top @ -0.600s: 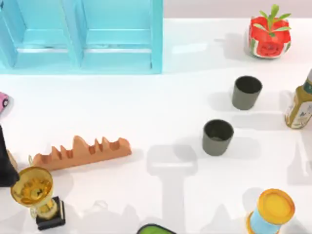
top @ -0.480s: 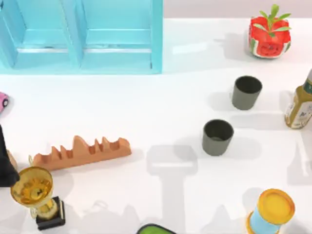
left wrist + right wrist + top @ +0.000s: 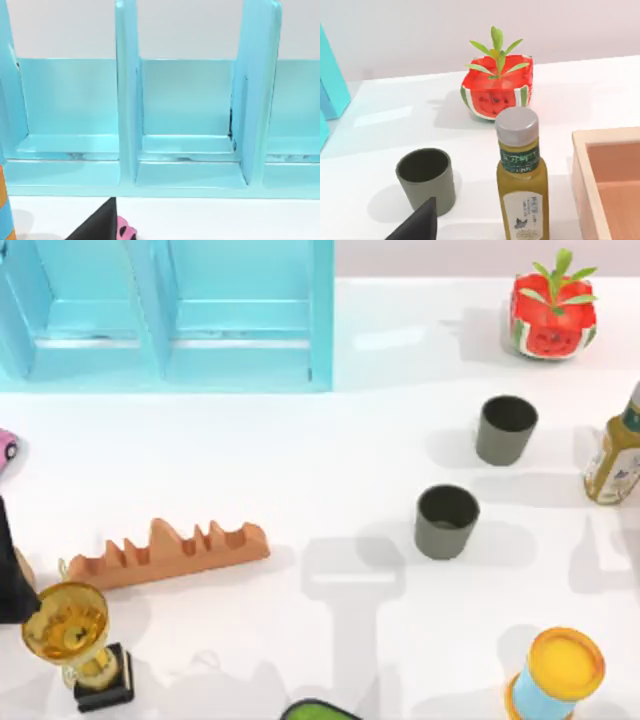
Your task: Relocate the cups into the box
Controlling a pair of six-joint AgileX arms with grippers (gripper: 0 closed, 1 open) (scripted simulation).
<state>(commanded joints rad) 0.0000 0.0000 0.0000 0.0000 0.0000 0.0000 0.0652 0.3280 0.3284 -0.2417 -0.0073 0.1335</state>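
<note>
Two dark grey-green cups stand upright on the right half of the white table: the far cup [image 3: 506, 428] and the near cup [image 3: 446, 521]. In the right wrist view the far cup [image 3: 426, 179] stands beside an oil bottle [image 3: 521, 177]. The light wooden box [image 3: 590, 175] lies just right of that bottle, with its open inside showing. A dark part of my right gripper [image 3: 417, 225] hangs well away from this cup. A dark part of my left gripper [image 3: 97, 227] faces the blue shelf [image 3: 187, 150], far from both cups.
A blue shelf [image 3: 170, 320] fills the back left. A watermelon planter [image 3: 553, 315] stands back right and the oil bottle [image 3: 615, 455] at the right edge. A yellow-lidded blue can [image 3: 555, 675] is front right. An orange rack [image 3: 165, 552] and a gold trophy [image 3: 75, 640] are front left.
The arm's shadow at the table's right edge has shifted slightly left. The cups and the other things have not moved.
</note>
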